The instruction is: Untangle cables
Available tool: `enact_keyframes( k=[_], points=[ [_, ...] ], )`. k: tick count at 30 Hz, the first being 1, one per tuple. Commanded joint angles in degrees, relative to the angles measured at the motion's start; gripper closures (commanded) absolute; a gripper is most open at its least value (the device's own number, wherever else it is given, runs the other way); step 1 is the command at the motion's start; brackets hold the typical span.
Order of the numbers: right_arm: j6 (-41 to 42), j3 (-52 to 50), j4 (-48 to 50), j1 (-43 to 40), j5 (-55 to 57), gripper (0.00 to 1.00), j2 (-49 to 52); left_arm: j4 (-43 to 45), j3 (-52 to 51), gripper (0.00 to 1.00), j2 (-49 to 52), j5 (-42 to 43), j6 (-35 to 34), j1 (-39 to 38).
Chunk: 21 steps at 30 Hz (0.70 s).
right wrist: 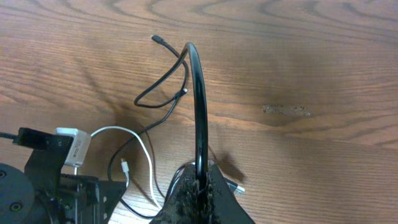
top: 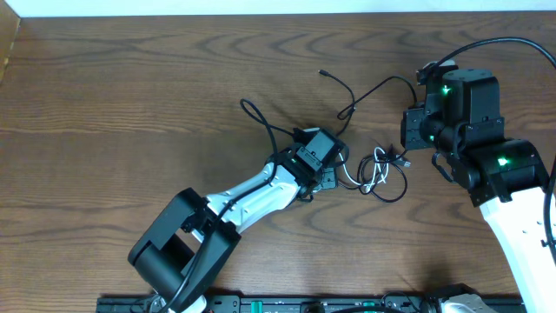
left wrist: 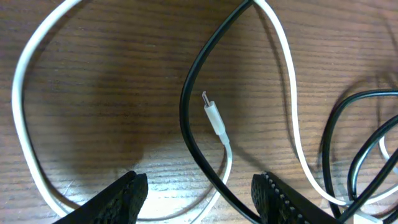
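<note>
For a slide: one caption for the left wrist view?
Open left gripper poised over the plug end of the white cable, a black cable curving beside it.

White cable (left wrist: 219, 128), black cable (left wrist: 184, 113), brown woodgrain table (left wrist: 99, 93)

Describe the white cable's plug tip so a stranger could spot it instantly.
On the wooden table, look under the open left gripper. Just ahead of it lies the plug of the white cable: white with a bare silver tip, while the black cable curving beside it is dark throughout.
</note>
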Motion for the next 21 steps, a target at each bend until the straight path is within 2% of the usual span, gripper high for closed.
enact_keyframes(
  k=[1, 3, 6, 8, 11, 12, 13, 21],
  points=[
    [0.9, 0.1, -0.3, -0.3, 0.1, 0.99, -0.7, 0.7, -0.4, 0.46, 1.3, -1.3, -1.6, -0.1],
    [0.9, 0.1, -0.4, -0.3, 0.1, 0.99, -0.7, 0.9, -0.4, 0.54, 1.6, -1.2, -1.9, -0.1],
    [0.9, 0.1, -0.5, -0.3, 0.1, 0.99, -0.7, 1.3, -0.4, 0.57, 2.2, -0.2, -1.8, -0.1],
    [0.9, 0.1, -0.6, -0.3, 0.1, 0.99, -0.7, 1.4, -0.4, 0.63, 2.7, 0.4, -1.9, -0.1],
    [0.9, 0.1, -0.8, -0.3, 0.1, 0.99, -0.7, 1.4, -0.4, 0.8, 3.1, 1.0, -1.9, -0.1],
    [0.9, 0.1, -0.9, -0.3, 0.1, 0.99, -0.7, 1.6, -0.4, 0.89, 3.1, 1.1, -1.9, -0.1],
    [0.9, 0.1, -1.0, -0.3, 0.1, 0.99, -0.7, 1.8, -0.4, 0.93, 3.1, 1.3, -1.9, -0.1],
    [0.9, 0.1, -1.2, -0.3, 0.2, 0.99, -0.7, 3.1, -0.3, 0.93, 3.0, 3.8, -1.8, -0.1]
  ],
)
